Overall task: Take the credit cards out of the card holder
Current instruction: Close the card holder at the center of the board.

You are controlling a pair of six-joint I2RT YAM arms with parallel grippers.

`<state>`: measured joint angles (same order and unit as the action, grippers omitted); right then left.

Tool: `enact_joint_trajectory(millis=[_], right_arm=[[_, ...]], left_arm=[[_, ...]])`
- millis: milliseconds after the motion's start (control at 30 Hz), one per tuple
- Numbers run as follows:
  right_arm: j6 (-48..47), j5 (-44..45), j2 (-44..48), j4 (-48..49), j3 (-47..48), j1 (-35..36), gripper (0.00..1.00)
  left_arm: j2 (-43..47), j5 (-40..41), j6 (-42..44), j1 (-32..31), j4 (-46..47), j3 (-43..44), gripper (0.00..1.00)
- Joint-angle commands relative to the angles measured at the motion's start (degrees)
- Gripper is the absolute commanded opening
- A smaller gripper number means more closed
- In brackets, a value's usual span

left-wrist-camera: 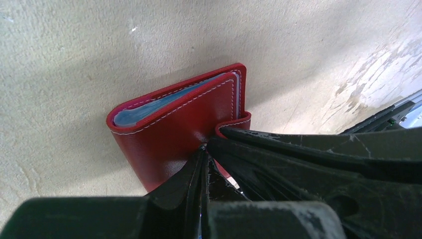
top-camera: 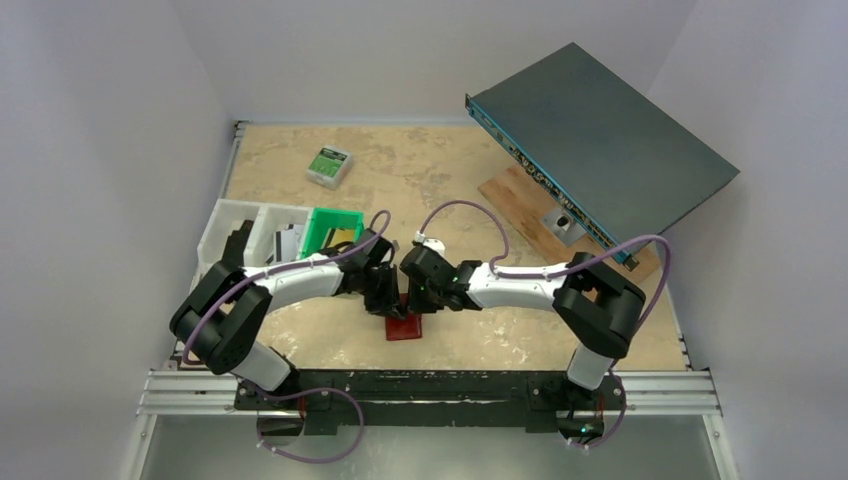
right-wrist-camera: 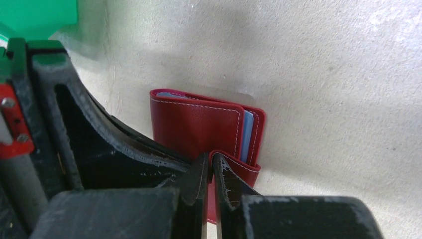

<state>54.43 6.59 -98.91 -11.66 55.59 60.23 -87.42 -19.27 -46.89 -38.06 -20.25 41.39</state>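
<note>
The red card holder (top-camera: 405, 326) lay on the surface (top-camera: 450, 170), in the middle, close to the near edge. It was folded over, with one red cover on top of the other. Both arms reached in over it and met there.

The left claw (left-wrist-camera: 204, 152) was closed tight. Its two fingers were pressed together, and the tips touched the face of the top cover. I could not tell whether it had pinched any of the red cover.

The right claw (right-wrist-camera: 211, 162) was closed too. Its tips sat at the small red tab on the holder's edge, and a bit of red showed between the fingers, so it had hold of the holder there. The two claws were right next to each other.

A pale blue inside (left-wrist-camera: 149, 107) peeked out between the red covers. I could not tell whether any of that blue was the credit cards.

Off to the left stood a green bin (top-camera: 322, 228), with white bins (top-camera: 240, 225) just beside it. A small green-and-white box (top-camera: 328, 165) lay farther back. On the right, a big dark flat box (top-camera: 610, 130) leaned up, tilted, over a wooden board (top-camera: 515, 195).
</note>
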Motion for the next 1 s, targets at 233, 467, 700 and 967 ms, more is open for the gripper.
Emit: enact_joint_trajectory(millis=[233,467,700,967], right_arm=[[4.45,-2.85,-5.64,4.49,-2.76,-0.20,0.00],[4.98,-2.20,-5.19,4.72,-4.56,-0.37,0.00],[3.34,-2.20,-1.87,3.88,-1.81,-0.37,0.09],[1.99,-4.43,1.38,2.69,4.81,-0.37,0.39]], left_arm=[[6.75,5.33,2.87,-0.96,-8.93,1.47,0.00],[17.62,8.95,3.12,-0.88,-18.04,5.96,0.25],[25.70,14.09,3.04,-0.37,-25.01,9.65,0.43],[30.73,16.10,5.55,0.09,-30.21,15.15,0.78]])
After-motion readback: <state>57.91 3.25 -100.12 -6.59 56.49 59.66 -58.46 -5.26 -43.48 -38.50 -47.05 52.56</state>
